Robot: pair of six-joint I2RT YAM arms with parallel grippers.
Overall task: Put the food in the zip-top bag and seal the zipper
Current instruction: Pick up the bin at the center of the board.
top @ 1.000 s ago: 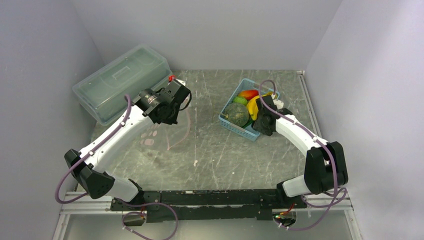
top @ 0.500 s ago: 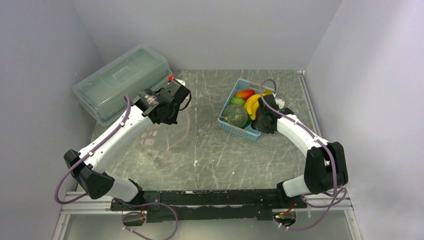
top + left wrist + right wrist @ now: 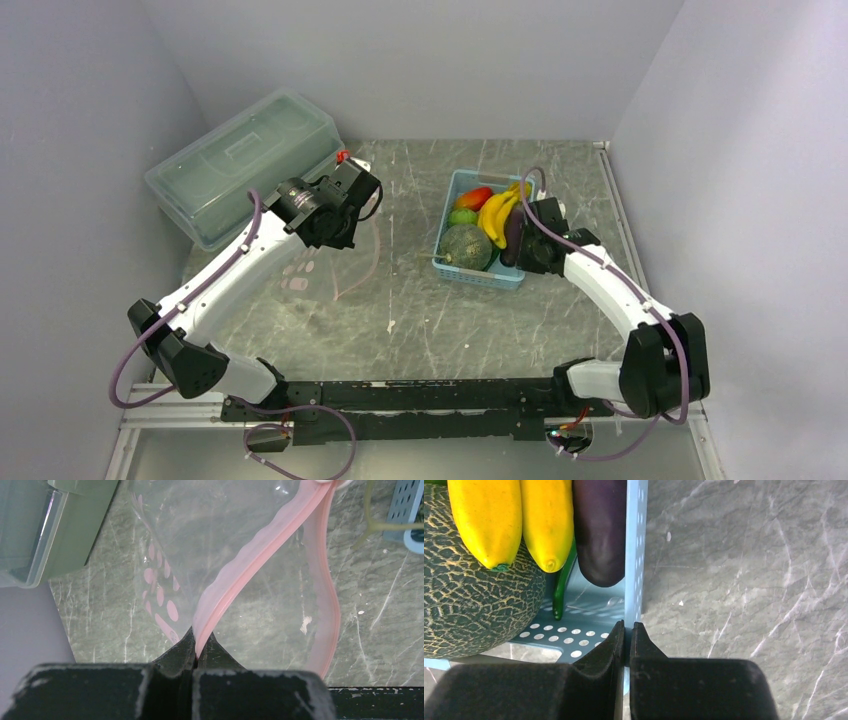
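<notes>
Pale lilac walls (image 3: 420, 60); scratched grey marble tabletop (image 3: 450, 320).

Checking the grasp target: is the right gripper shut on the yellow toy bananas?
No, the right gripper pinches the wall of the light-blue perforated plastic basket; the yellow toy bananas lie free inside it.

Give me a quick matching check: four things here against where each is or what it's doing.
1 left gripper
2 right gripper
3 bananas
4 lidded box

A lying in the basket
B shut on the basket wall
C shut on the zipper
D far left of the table

Pairs: 1-C, 2-B, 3-A, 4-D
</notes>
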